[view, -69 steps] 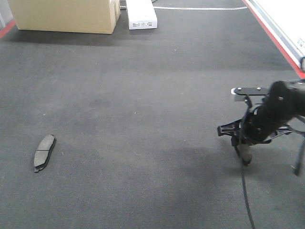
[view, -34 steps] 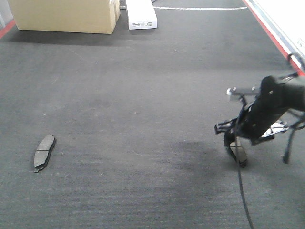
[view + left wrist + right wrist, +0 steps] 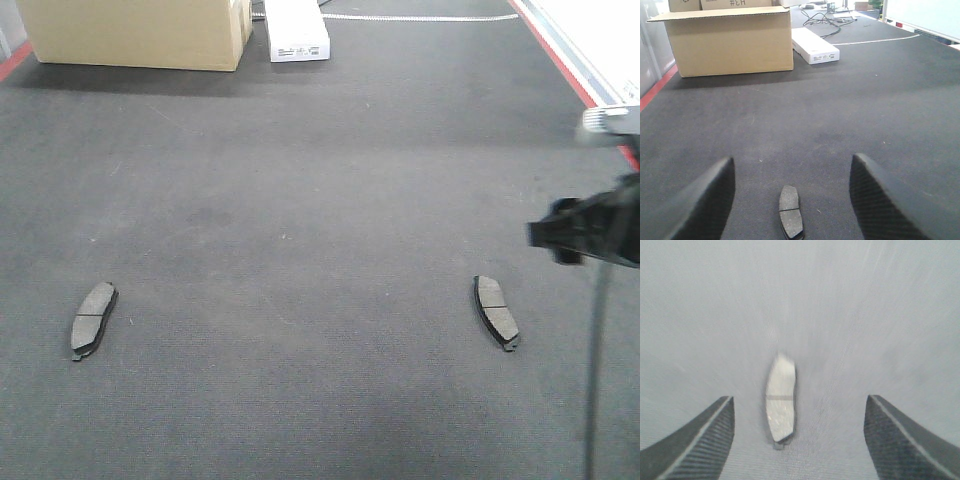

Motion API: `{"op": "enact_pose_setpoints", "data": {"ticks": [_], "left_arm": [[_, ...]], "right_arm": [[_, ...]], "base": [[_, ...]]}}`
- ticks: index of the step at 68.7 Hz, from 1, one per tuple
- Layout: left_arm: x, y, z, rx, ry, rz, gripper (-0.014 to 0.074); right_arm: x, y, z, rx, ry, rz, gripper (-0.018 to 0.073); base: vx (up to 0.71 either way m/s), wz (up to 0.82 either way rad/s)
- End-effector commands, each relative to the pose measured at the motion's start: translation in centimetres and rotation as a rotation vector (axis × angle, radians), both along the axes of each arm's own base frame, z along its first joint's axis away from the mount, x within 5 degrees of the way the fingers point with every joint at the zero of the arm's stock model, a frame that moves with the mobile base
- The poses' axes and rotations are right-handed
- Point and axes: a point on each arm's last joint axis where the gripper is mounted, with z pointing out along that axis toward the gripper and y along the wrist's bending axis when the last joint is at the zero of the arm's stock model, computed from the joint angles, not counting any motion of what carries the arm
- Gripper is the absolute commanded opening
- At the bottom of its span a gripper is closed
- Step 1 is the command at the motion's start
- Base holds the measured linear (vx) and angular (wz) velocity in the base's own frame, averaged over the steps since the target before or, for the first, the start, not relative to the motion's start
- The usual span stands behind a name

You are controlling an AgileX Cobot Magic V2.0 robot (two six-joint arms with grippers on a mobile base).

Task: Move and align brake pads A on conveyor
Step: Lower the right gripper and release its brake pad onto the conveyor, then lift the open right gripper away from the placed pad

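1. Dark charcoal felt of the conveyor (image 3: 300, 150) fills almost the whole front view, and a red strip (image 3: 563, 60) runs along its right edge.
2. At the far edge, toward the far left corner, stands a cardboard box (image 3: 135, 35). Just beside it on the right lies a white box (image 3: 296, 30), flat and oblong.
3. The first brake pad (image 3: 93, 320) lies flat on the conveyor toward the left edge, in the near half. Its long side points away from the robot and leans slightly to the right.
4. The second brake pad (image 3: 496, 311) lies flat toward the right edge, at about the same depth, and leans slightly to the left. The two pads are well apart.
5. The left gripper (image 3: 793, 159) hangs over the conveyor with its fingers spread wide and nothing held. In the left wrist view the first brake pad lies below, between the two fingers, and touches neither.
6. The right gripper (image 3: 800, 397) is spread wide too and grasps nothing. Its wrist view is blurred, but it shows the second brake pad on the conveyor between the fingers, apart from both.
7. In the front view the right gripper is only a blurred dark shape at the right edge, above and to the right of the second brake pad.
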Motion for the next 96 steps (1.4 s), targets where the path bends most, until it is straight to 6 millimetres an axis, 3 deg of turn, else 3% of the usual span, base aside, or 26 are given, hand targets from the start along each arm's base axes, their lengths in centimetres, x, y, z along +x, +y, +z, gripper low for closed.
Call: {"op": "enact_pose_setpoints", "data": {"ticks": [1, 24, 42, 96], "left_arm": [[0.1, -0.1, 1.3, -0.011, -0.083, -0.013, 0.0460], [0.1, -0.1, 1.3, -0.011, -0.083, -0.013, 0.0460], [0.1, -0.1, 1.3, -0.011, -0.083, -0.013, 0.0460], [0.1, -0.1, 1.3, -0.011, -0.083, -0.013, 0.0460]], "right_arm": [[-2.5, -0.4, 2.4, 0.006, -0.192, 0.008, 0.0525], [-12.4, -1.4, 2.4, 0.029, -0.456, 0.013, 0.0525], [-17.3, -1.9, 0.4, 0.002, -0.600, 0.034, 0.0525], [-18.0, -1.9, -0.2, 0.007, -0.635, 0.034, 0.0525]], "base": [[0.00, 0.00], [0.00, 0.00], [0.00, 0.00], [0.00, 0.00]]}}
